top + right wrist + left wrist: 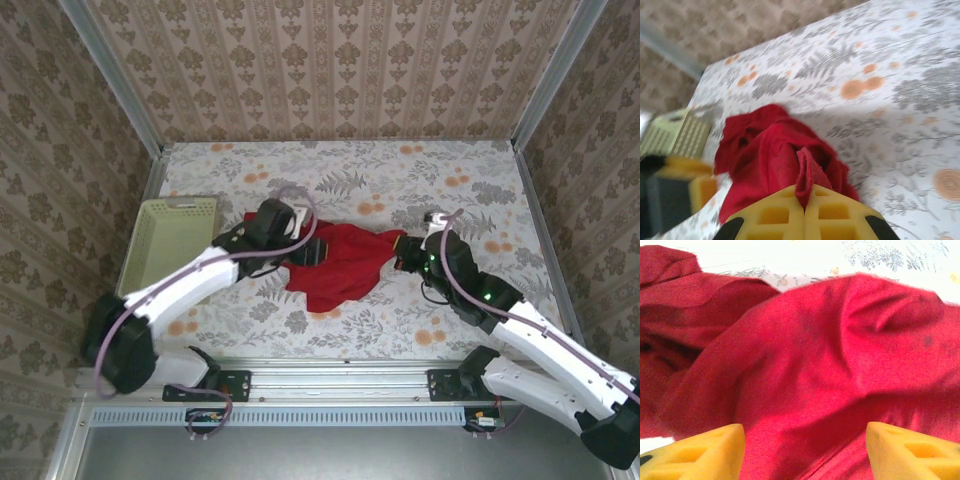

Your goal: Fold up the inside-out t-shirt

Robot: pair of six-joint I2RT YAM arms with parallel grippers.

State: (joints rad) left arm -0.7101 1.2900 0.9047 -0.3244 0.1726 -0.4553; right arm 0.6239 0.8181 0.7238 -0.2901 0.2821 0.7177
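The red inside-out t-shirt (338, 265) lies bunched in a crumpled heap on the flowered table between the two arms. My left gripper (303, 250) is moving over the shirt's middle. In the left wrist view its yellow fingers (705, 452) stand wide apart over the red cloth (840, 355), with nothing pinched between them. My right gripper (405, 258) is at the shirt's right tip. In the right wrist view its jaws are pressed together on a fold of the t-shirt's hem (807, 172), and the cloth (765, 155) stretches away from them.
A pale green basket (170, 240) stands at the table's left edge, close to the left arm, and its slatted wall (677, 135) appears in the right wrist view. Patterned walls enclose the table. Bare flowered tabletop (400, 170) stretches behind the shirt.
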